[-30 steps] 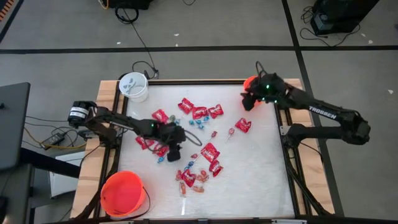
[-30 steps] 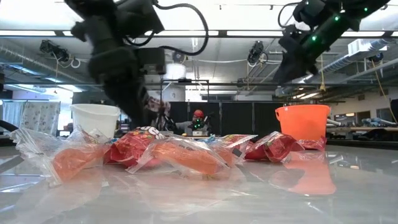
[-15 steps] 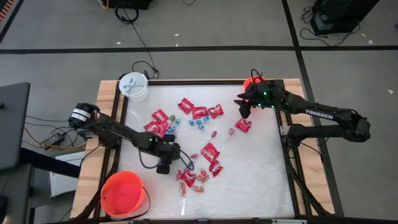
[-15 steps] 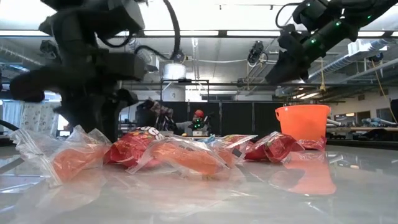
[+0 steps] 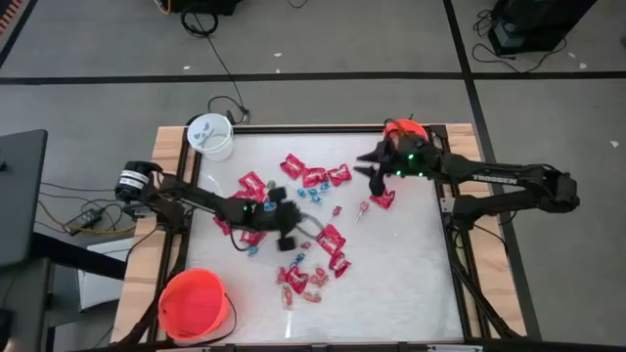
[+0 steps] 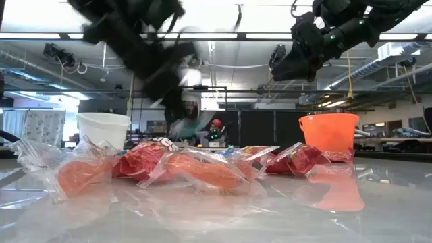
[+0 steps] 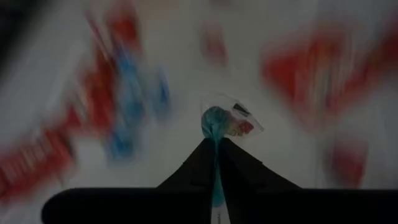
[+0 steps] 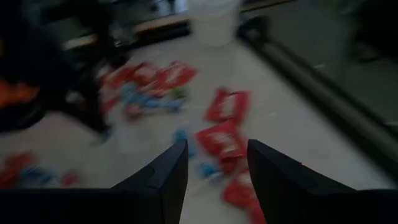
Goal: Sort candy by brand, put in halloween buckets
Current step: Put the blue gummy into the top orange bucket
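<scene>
The white bucket (image 5: 209, 136) stands at the table's (image 5: 411, 284) far left corner, and the large orange bucket (image 5: 194, 304) sits at the near left corner, over the table's edge. From the left side the left arm reaches toward the middle of the table, its gripper (image 5: 293, 217) above the candy (image 5: 315, 178). In the left wrist view its fingers are pinched together on a blue sweet (image 7: 217, 122) in a clear wrapper, held clear of the table.

The candy lies scattered over the middle of the table: red packets (image 5: 329, 238) in a loose band from the far middle down toward the near edge, small blue pieces (image 5: 309, 194) among them, and pink clear-wrapped ones (image 5: 315, 294) nearest the front edge. In the low view, clear-wrapped orange-pink sweets (image 6: 196, 169) and red packets lie in the foreground.

The small orange bucket (image 5: 405, 128) stands at the far edge toward the right corner, partly hidden by the right arm. The right gripper (image 5: 369, 171) hangs just inward of it, above a red packet (image 5: 382, 198); its fingers (image 8: 163, 174) stand wide apart with nothing between them.
</scene>
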You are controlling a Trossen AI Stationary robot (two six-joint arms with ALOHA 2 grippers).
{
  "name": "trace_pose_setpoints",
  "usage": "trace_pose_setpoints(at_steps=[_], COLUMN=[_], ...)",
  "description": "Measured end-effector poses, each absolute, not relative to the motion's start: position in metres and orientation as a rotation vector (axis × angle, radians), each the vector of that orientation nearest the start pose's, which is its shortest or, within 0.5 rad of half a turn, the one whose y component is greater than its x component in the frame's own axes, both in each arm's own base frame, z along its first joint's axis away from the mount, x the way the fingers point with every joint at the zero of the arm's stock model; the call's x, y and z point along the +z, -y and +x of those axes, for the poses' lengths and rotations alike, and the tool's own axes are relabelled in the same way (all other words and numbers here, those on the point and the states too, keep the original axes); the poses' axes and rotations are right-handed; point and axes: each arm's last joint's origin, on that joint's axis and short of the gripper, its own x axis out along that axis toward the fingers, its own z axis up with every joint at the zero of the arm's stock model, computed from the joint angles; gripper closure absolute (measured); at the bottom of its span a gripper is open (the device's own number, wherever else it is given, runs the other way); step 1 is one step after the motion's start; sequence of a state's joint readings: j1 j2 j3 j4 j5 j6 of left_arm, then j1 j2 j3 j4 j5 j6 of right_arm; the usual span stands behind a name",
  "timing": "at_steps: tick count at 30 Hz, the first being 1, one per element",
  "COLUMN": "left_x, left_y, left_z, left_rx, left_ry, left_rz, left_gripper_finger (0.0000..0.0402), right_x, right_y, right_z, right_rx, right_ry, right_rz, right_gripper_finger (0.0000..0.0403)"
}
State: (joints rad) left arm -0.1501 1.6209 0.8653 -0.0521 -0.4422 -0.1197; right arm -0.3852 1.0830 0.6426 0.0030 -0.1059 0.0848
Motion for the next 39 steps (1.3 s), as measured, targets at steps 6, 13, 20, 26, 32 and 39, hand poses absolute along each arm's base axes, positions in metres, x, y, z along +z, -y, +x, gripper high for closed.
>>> trace_pose_setpoints(at_steps=[6, 13, 20, 26, 32, 39], left_x=[0.205, 0.231, 0.246, 0.254, 0.256, 0.252], left_y=[0.014, 0.010, 0.010, 0.005, 0.006, 0.008], left_z=[0.338, 0.351, 0.357, 0.360, 0.361, 0.359], left_rx=[0.357, 0.330, 0.324, 0.380, 0.352, 0.310], left_ry=[-0.616, -0.470, -0.438, -0.425, -0.392, -0.420], left_rz=[0.205, 0.377, 0.478, 0.475, 0.454, 0.387], left_gripper_finger=[0.0380, 0.0388, 0.0387, 0.0387, 0.0386, 0.0341], right_x=[0.233, 0.226, 0.230, 0.233, 0.233, 0.231], right_y=[0.071, 0.058, 0.049, 0.048, 0.048, 0.047], right_z=[0.239, 0.262, 0.270, 0.271, 0.271, 0.270], right_rx=[-0.191, -0.127, -0.020, -0.022, -0.036, 0.016], right_ry=[-0.396, -0.312, -0.253, -0.222, -0.215, -0.243], right_rz=[0.395, 0.471, 0.447, 0.414, 0.403, 0.354], right_gripper_finger=[0.0227, 0.0227, 0.0227, 0.0228, 0.0280, 0.0383])
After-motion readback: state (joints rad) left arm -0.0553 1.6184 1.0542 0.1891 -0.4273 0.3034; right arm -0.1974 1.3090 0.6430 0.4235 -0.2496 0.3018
